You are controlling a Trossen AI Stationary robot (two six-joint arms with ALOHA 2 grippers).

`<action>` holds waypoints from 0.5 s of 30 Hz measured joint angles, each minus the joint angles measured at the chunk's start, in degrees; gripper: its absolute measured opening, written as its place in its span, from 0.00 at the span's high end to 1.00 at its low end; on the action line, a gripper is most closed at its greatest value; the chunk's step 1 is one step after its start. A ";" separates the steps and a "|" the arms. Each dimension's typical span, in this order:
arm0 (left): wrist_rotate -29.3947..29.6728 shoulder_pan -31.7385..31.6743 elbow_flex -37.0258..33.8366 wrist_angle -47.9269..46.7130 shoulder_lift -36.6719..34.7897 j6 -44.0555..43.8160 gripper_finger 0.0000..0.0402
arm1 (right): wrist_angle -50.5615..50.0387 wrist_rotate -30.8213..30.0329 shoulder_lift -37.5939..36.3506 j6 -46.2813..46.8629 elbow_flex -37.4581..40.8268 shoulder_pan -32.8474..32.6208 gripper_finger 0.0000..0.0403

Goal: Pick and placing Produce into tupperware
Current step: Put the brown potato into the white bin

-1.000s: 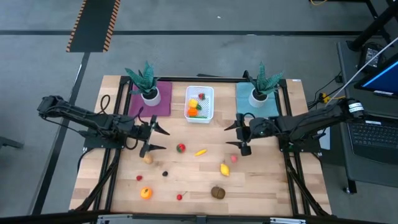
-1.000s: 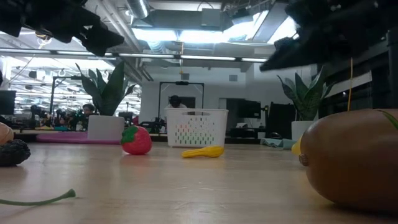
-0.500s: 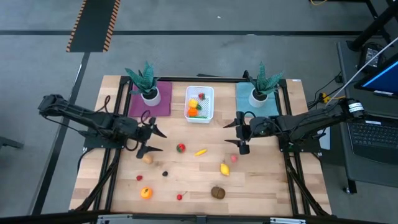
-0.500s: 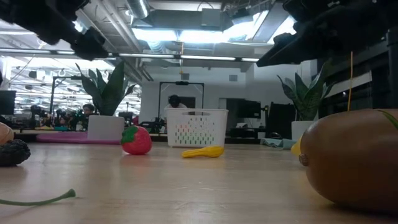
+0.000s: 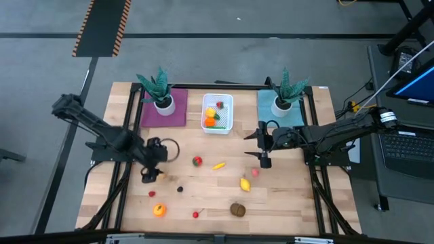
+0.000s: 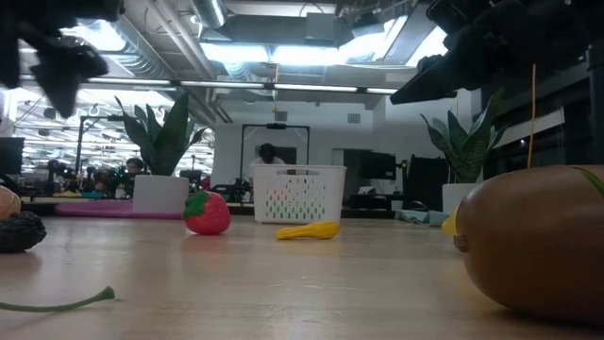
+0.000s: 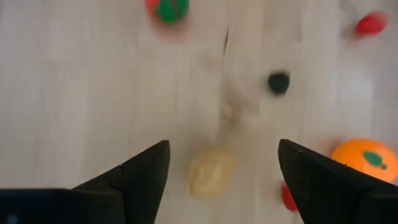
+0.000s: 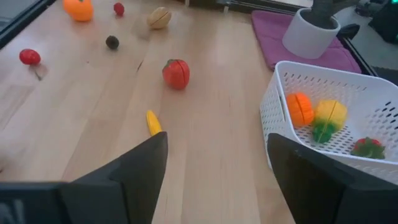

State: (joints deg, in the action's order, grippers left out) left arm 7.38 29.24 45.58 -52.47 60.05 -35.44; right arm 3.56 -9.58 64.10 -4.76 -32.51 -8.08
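Note:
The white tupperware (image 5: 229,103) stands at the table's far middle and holds an orange piece, a yellow one, a green one and a strawberry (image 8: 368,148). Loose produce lies on the wood: strawberry (image 5: 197,161), banana (image 5: 218,165), lemon (image 5: 245,184), brown kiwi (image 5: 237,209), orange (image 5: 159,210), tan potato (image 7: 210,179). My left gripper (image 7: 222,144) is open and points steeply down, with the potato below and between its fingers, apart from them. My right gripper (image 8: 216,137) hovers open, right of the tupperware (image 8: 323,118).
Two teal spiky plants in white pots stand at the far side, one on a purple mat (image 5: 165,108), one on a teal mat (image 5: 279,112). A dark berry (image 5: 180,189), a cherry (image 5: 196,214) and small red pieces (image 5: 152,194) lie near the front left.
My left gripper has swung from pointing nearly level toward the table's right to pointing steeply down. It has drawn back toward the left and near side and now hangs over the potato. Its fingers stay open. No produce has moved.

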 joint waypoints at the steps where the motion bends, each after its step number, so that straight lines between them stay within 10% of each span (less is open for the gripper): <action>1: -0.05 1.15 0.99 -1.13 1.93 -2.17 0.28 | 0.06 0.00 0.00 -0.02 0.00 0.00 0.31; 15: -2.56 8.42 11.47 -11.36 20.84 -3.83 0.28 | 1.15 0.02 0.00 -0.02 0.00 0.00 0.31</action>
State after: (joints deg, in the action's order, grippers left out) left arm 4.82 37.65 57.06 -63.83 80.89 -39.27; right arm 4.70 -9.56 64.10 -4.78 -32.51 -8.08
